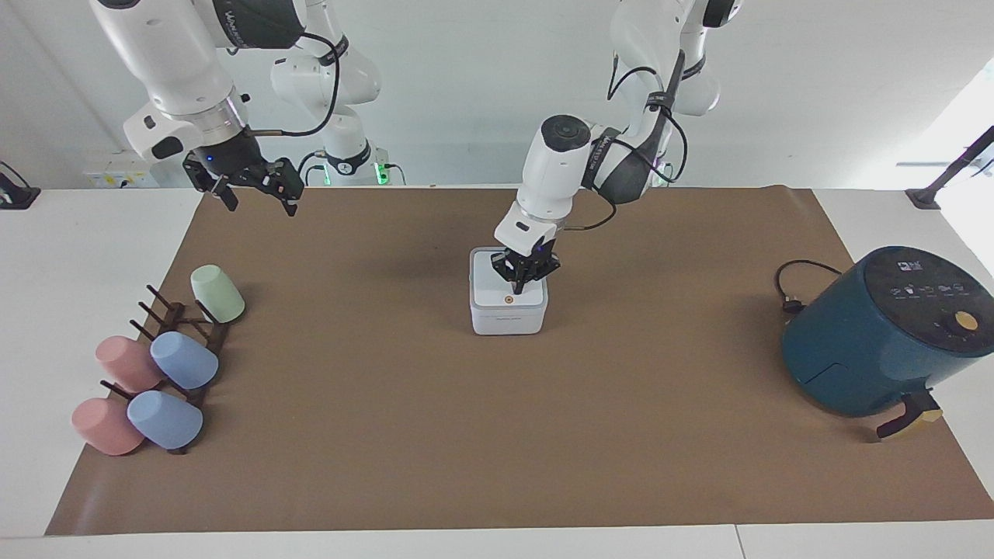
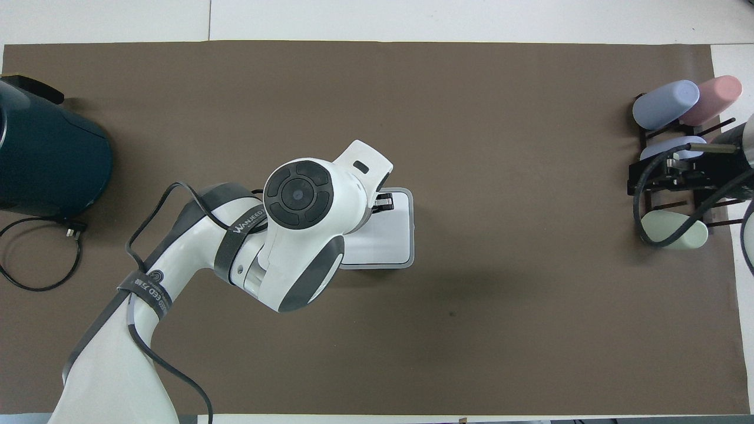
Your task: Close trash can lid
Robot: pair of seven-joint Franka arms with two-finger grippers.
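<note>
1. Trash can: small white plastic cube with rounded corners, mid-table on the brown mat, bare mat on every side.
2. Lid: flat white square with an orange dot, lying level on the can, shut.
3. Left tool: over the lid, tips pressed together and pointing down just beside the orange dot; whether they touch cannot be told. In the overhead view the arm covers part of the can.
4. Right tool: waiting in the air over the mat at the right arm's end, fingers spread.
5. Air fryer: large, teal, rounded, with cord, at the left arm's end, well apart from the can.
6. Cup rack: dark pegs carrying pink, blue and green cups, at the right arm's end.
</note>
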